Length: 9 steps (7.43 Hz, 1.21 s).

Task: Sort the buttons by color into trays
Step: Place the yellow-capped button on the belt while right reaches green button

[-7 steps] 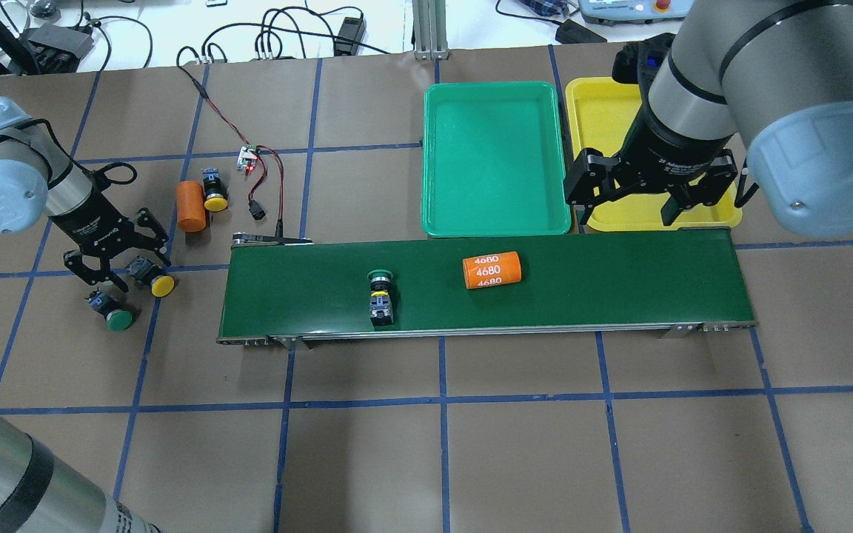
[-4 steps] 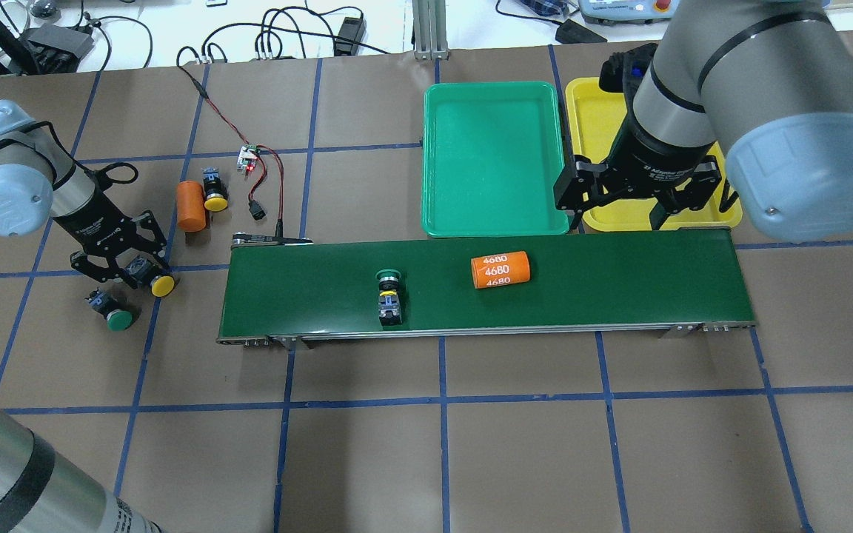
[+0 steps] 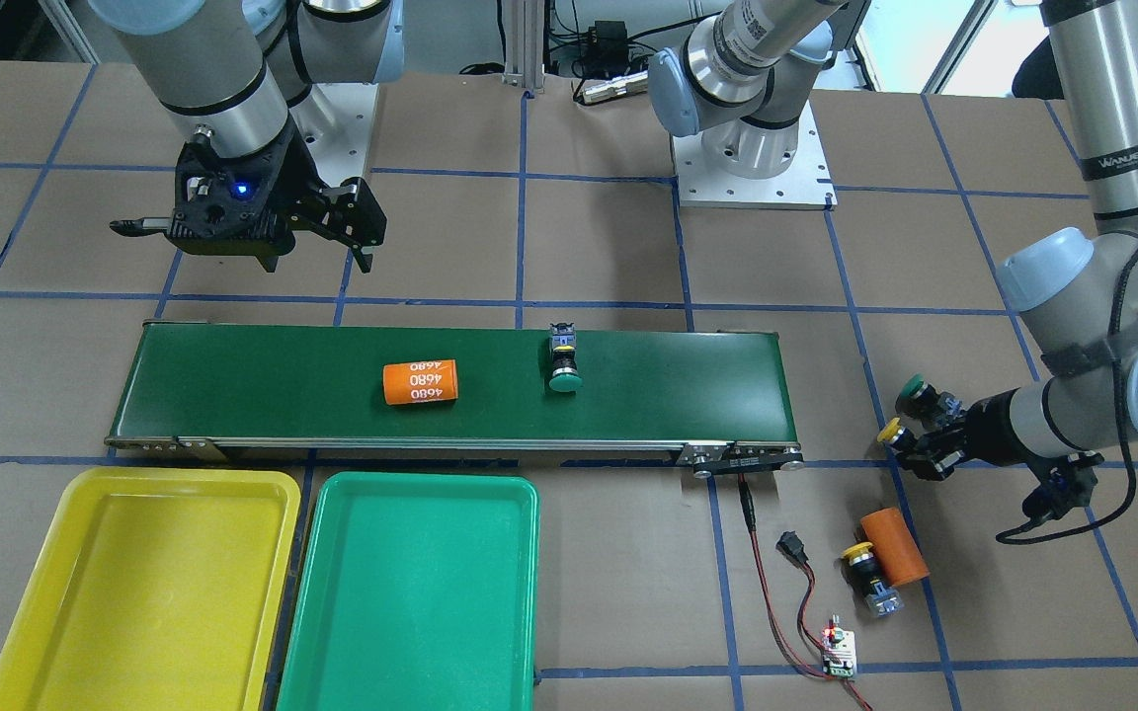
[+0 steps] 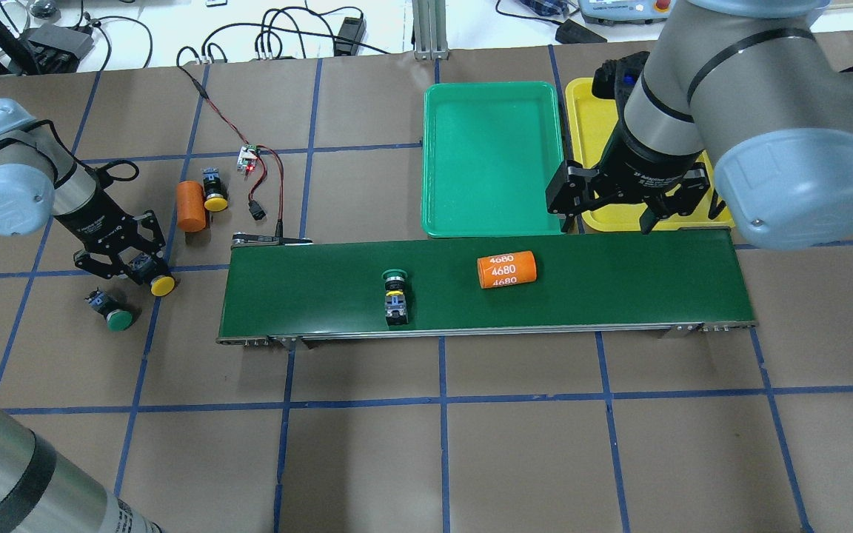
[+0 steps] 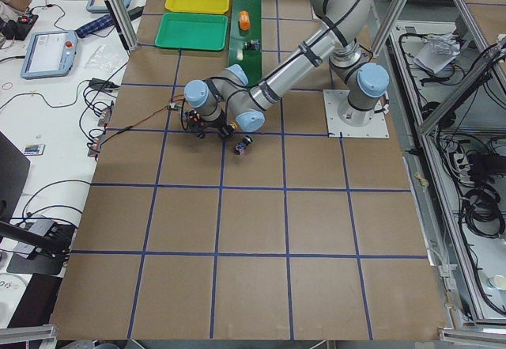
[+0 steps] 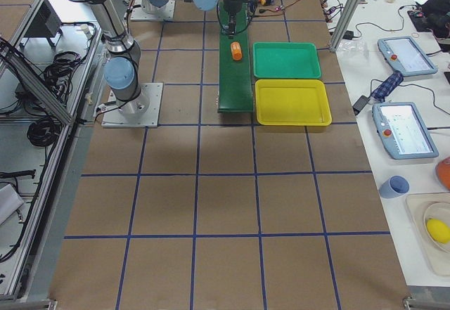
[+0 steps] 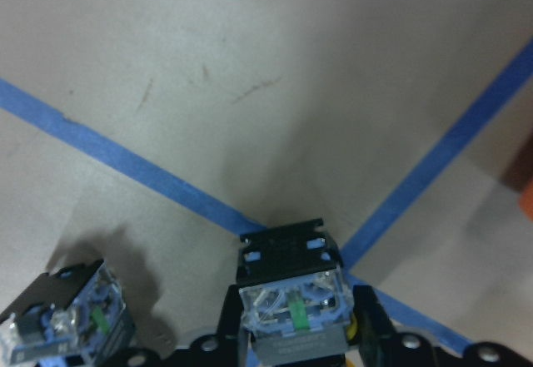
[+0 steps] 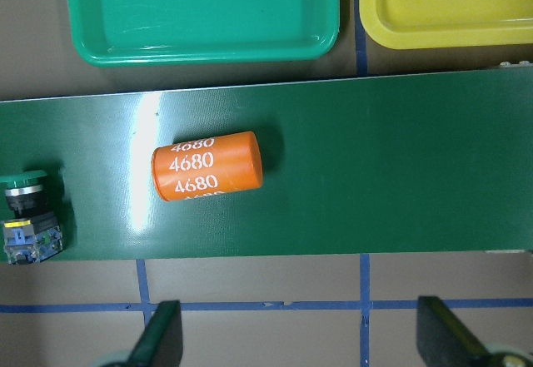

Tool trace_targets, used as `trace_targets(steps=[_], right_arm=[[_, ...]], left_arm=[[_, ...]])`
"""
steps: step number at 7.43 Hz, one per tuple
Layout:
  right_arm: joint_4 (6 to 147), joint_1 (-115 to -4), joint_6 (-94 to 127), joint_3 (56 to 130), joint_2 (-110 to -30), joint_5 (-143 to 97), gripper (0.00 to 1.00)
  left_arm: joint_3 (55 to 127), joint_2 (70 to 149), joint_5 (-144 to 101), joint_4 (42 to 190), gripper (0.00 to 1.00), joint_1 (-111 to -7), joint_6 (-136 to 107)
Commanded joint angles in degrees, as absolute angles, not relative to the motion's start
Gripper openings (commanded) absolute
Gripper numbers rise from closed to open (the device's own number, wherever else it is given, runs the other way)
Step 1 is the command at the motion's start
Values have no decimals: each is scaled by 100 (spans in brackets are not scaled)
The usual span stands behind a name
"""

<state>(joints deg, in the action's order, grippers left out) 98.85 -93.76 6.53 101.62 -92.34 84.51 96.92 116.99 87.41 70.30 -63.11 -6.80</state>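
My left gripper (image 4: 126,260) is low over the table, shut on a yellow button (image 4: 162,285), whose contact block (image 7: 291,309) shows between the fingers in the left wrist view. A green button (image 4: 112,311) lies on the table just beside it. A second yellow button (image 4: 214,192) lies beside a plain orange cylinder (image 4: 190,205). Another green button (image 4: 395,292) lies on the conveyor belt (image 4: 619,289). My right gripper (image 4: 608,215) is open and empty, above the belt's far edge by the green tray (image 4: 497,159) and the yellow tray (image 4: 589,126). Both trays hold nothing.
An orange cylinder printed "4680" (image 4: 506,271) lies on the belt to the right of the green button. A small circuit board with red and black wires (image 4: 250,159) lies behind the belt's left end. Cables and devices line the far table edge.
My left gripper's fingers have closed in on the yellow button. My right gripper has shifted left, toward the green tray's corner. The green button and the "4680" cylinder have moved right on the belt.
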Motion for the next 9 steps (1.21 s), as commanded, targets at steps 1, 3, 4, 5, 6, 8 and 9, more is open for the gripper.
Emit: trace_targets(steps=[1,3,4,5,6,8,9], right_arm=[[10036,-9378,659,10291,-9194,8446,100],[10055,-9352,632,10336,-9158,8429,100],[10072,-9369,659,10388,-9167,8429,100],[10220,-9378,677,10476,-9167,8446,100],[10300,-9378,807,10529,-9158,8446,100],[10397,-9456,1175,10529,-9036,8455,100],[10545,-9544,1291,10529,-8992,8472,100]], left_arm=[[9790,11296,8710,7171,2,-6389,-146],[9966,10831,8692,7626,1,-6591,718],[10063,10602,8684,7812,0,-6862,773],[10090,10382,8657,7857,0,-7282,852],[10099,10258,8483,7918,0,-7808,835],[10194,10222,8307,7919,0,-8531,738],[10465,10213,8323,7823,0,-8656,695]])
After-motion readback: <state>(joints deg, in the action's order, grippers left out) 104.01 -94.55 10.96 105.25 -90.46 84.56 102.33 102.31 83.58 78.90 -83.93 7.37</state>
